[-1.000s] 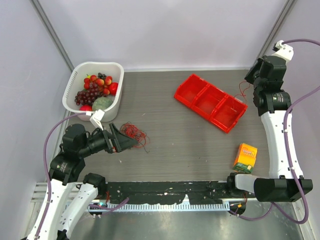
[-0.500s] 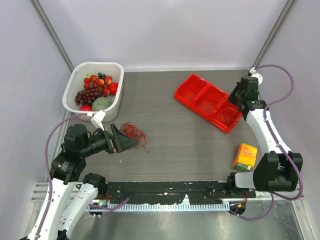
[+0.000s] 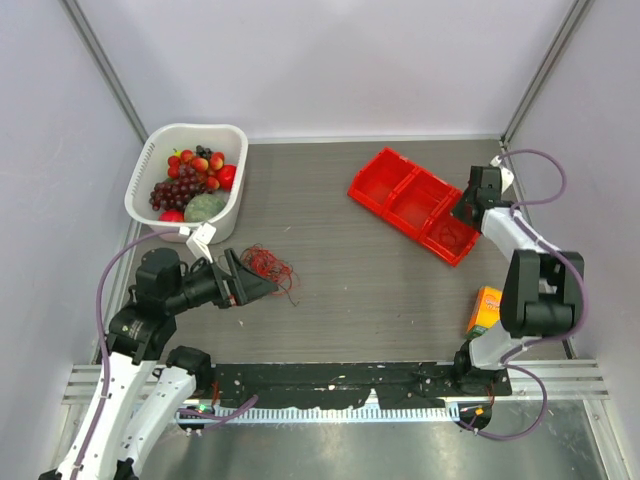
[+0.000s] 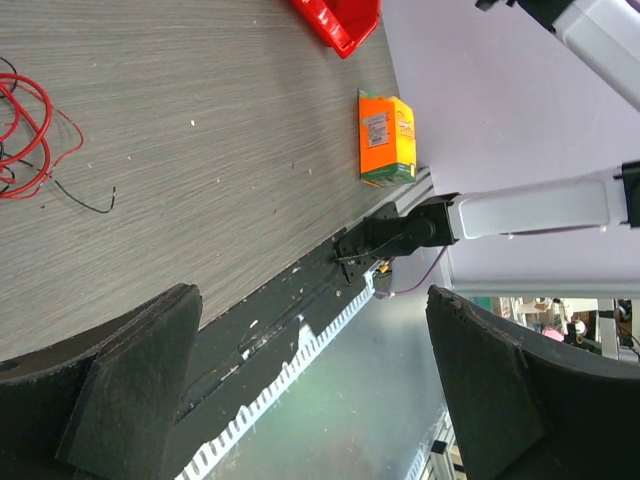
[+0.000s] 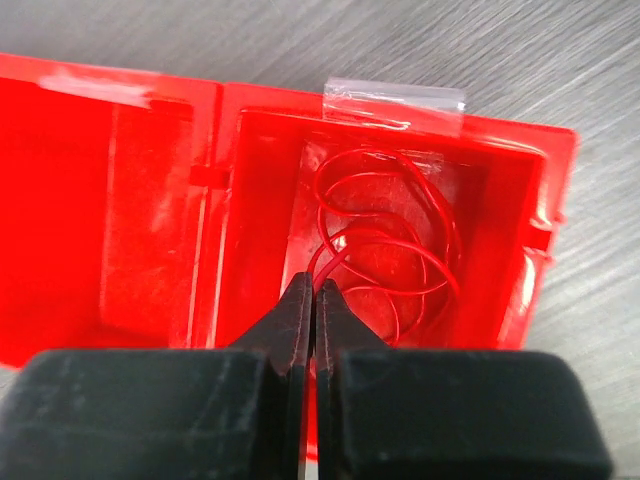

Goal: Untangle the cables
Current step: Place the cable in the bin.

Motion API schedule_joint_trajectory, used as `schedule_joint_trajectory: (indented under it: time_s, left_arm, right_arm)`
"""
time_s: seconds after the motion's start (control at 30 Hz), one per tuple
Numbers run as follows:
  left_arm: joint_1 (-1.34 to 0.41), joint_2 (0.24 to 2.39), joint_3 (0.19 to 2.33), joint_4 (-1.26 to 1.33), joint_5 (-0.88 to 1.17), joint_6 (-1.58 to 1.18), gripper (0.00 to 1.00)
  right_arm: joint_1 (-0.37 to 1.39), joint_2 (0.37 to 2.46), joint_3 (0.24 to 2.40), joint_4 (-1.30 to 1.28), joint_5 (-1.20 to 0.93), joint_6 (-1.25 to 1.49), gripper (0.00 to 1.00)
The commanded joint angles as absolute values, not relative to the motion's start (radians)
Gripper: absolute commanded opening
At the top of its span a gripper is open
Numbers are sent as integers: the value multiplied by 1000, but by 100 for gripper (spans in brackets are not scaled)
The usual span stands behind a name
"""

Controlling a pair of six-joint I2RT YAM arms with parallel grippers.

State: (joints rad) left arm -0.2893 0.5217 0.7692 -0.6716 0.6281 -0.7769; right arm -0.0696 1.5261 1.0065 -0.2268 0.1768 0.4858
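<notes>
The tangle of thin red and dark cables (image 3: 268,268) lies on the table just in front of my left gripper (image 3: 252,285), whose jaws stand wide open and empty; a part of it shows at the left edge of the left wrist view (image 4: 25,135). My right gripper (image 5: 315,290) is shut on one red wire (image 5: 385,250). That wire coils in loops inside the end compartment of the red tray (image 5: 160,200). In the top view the right gripper (image 3: 468,212) hangs over the tray's right end (image 3: 462,232).
A white basket (image 3: 235,190) of fruit stands at the back left. An orange box (image 3: 490,312) lies near the right front; it also shows in the left wrist view (image 4: 386,140). A black toothed rail (image 3: 340,385) runs along the front edge.
My right arm has swung down from high at the back right and brought the red wire into the tray's end compartment. The left arm and the tangle have hardly moved.
</notes>
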Motion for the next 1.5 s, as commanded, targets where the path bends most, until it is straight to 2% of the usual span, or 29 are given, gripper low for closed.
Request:
schedule_joint_trajectory:
  time_s: [0.0, 0.23, 0.3, 0.33, 0.37, 0.5, 0.6, 0.77, 1.03, 1.13, 1.27, 1.37, 1.47]
  left_arm:
    - [-287, 532, 762, -660, 623, -755, 99]
    - [-287, 538, 758, -664, 606, -755, 99]
    - [-287, 543, 765, -672, 588, -752, 99]
    - [-285, 542, 775, -692, 560, -746, 99]
    - [-285, 541, 782, -716, 513, -741, 99]
    - [-285, 555, 799, -801, 292, -753, 100]
    - [-285, 615, 814, -834, 235, -738, 100]
    - [-287, 690, 825, -812, 173, -726, 97]
    - [-285, 713, 753, -654, 285, -822, 91]
    - [-285, 706, 747, -631, 317, -830, 91]
    - [-285, 689, 733, -600, 348, -828, 91]
    - [-285, 683, 719, -586, 382, -818, 91]
    - [-285, 681, 715, -598, 414, -790, 91]
  right_arm:
    - [-72, 1635, 1106, -218, 173, 457, 1]
    - [-72, 1706, 1143, -267, 164, 468, 2]
    - [-72, 1718, 1173, -311, 173, 451, 19]
    - [-72, 1712, 1184, -330, 176, 446, 25]
    - [-72, 1704, 1184, -334, 179, 445, 36]
    - [-72, 1608, 1164, -353, 193, 440, 66]
    - [-71, 1551, 1137, -370, 199, 439, 71]
    - [-68, 1459, 1117, -385, 184, 422, 72]
    - [-66, 1445, 1106, -400, 261, 416, 71]
    - [-66, 1459, 1088, -388, 249, 419, 58]
    - [-57, 1459, 1083, -402, 264, 422, 49]
    - [-18, 1439, 1072, -422, 313, 419, 49]
    - [0, 1404, 1060, -465, 267, 448, 51]
